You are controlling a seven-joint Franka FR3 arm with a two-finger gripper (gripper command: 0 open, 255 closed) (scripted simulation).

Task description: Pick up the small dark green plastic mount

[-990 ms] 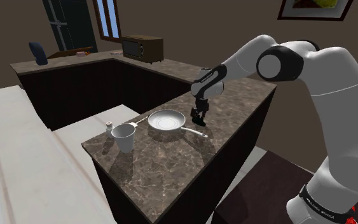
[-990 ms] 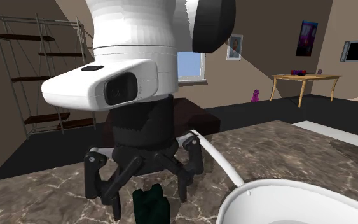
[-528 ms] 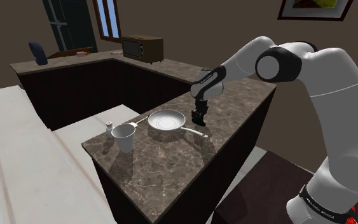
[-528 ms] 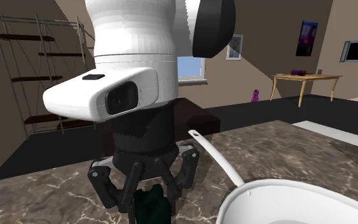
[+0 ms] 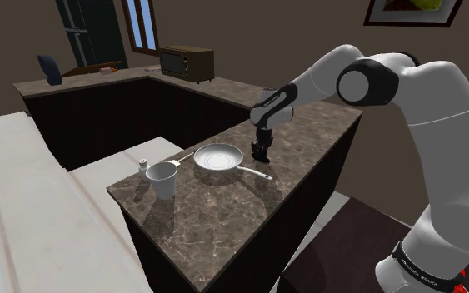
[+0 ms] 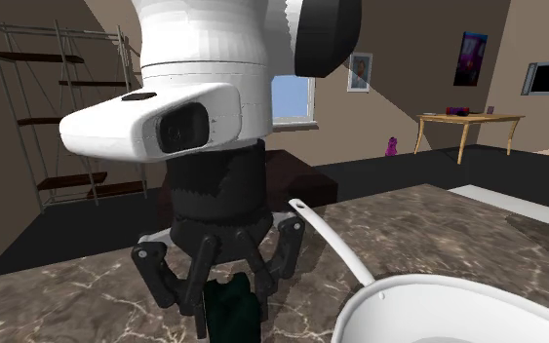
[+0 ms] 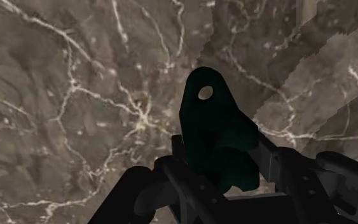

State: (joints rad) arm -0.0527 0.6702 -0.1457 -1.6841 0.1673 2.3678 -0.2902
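The small dark green mount, with a round hole near its tip, is clasped between my black fingers above the dark marble counter. In the second exterior view my gripper is shut around the mount, close over the counter and beside the white pan's handle. The shoulder view shows my gripper pointing down at the counter, just right of the pan.
A white cup and a small shaker stand left of the pan on the counter. The counter's edge drops off near the stand. A brown box-like appliance sits on the far counter.
The fingers have gone from standing apart around the mount to clasping it. The hand dipped lower and has since come up slightly.
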